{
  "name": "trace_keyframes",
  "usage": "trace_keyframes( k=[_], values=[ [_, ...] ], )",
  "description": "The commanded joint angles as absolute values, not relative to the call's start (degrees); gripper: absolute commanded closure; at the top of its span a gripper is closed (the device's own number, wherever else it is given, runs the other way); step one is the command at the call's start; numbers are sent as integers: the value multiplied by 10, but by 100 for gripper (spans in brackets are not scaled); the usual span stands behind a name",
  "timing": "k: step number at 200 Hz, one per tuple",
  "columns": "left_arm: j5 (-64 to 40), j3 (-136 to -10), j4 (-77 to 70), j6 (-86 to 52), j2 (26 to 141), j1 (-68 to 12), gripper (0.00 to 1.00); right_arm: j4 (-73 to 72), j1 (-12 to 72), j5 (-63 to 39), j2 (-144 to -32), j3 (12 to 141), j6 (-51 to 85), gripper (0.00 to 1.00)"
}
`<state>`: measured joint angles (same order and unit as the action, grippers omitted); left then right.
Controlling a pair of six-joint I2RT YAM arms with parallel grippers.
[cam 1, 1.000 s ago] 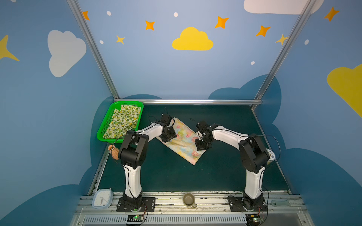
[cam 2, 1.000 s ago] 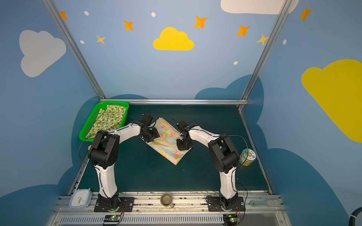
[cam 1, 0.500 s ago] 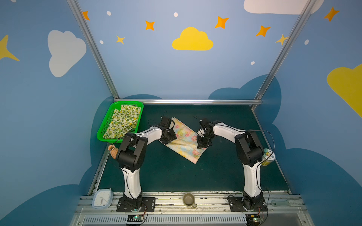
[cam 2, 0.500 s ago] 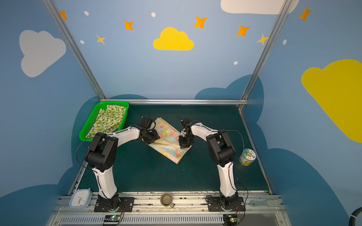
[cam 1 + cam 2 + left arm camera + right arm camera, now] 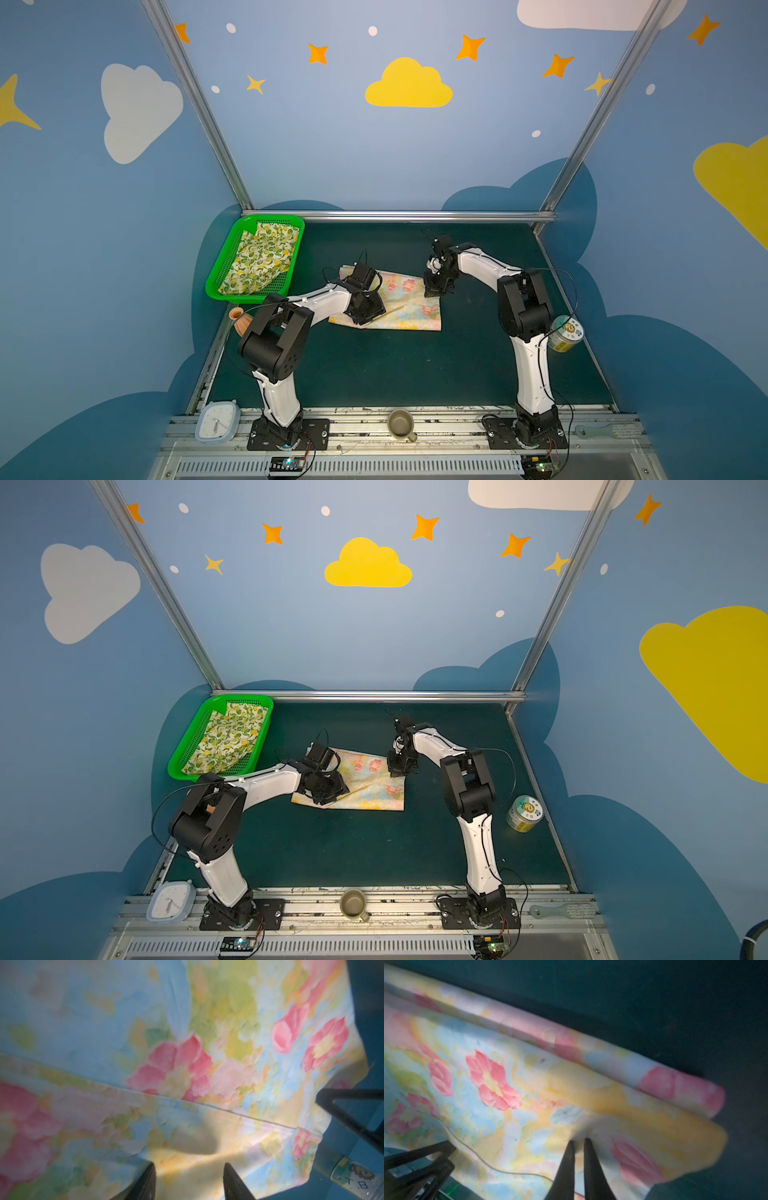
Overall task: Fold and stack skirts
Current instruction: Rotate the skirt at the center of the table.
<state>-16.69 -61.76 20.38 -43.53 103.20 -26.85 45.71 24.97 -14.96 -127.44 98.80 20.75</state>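
Note:
The pale yellow skirt with pink flowers point(image 5: 405, 305) point(image 5: 368, 787) lies flat mid-table in both top views. My left gripper point(image 5: 365, 318) point(image 5: 328, 800) is over its left part. In the left wrist view that gripper point(image 5: 189, 1164) is open, its tips set apart on the cloth point(image 5: 182, 1068). My right gripper point(image 5: 432, 291) point(image 5: 395, 773) is at the skirt's far right corner. The right wrist view shows this gripper point(image 5: 579, 1139) shut on a pucker of the skirt point(image 5: 492, 1082), whose far edge is rolled over. The lemon skirt point(image 5: 262, 259) point(image 5: 228, 739) lies in the green basket point(image 5: 274, 217).
A printed tin can point(image 5: 565, 333) point(image 5: 524, 813) stands by the right arm's elbow, near the table's right edge. A small brown vase point(image 5: 241, 322) sits just in front of the basket. A cup point(image 5: 401, 424) and a clock point(image 5: 217, 426) rest on the front rail.
The flowered skirt has swung from a diagonal to lie nearly square with the table. My left gripper came toward the front on the cloth; my right gripper moved toward the back wall with its corner.

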Motion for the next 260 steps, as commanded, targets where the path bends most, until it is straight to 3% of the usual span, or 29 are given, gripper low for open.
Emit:
trace_keyframes(
  k=[1,52,98,260],
  values=[
    [-151,-629,272,-428,1006,-257,47,486,249,-112,-1259,983,193,87],
    [-150,-642,311,-387,960,-186,46,503,278,-109,-1153,926,189,85],
    [-154,-621,307,-374,962,-156,47,493,315,-114,-1125,875,201,85],
    [-162,-440,244,-449,894,-188,47,460,293,-144,-1156,787,197,88]
  ],
)
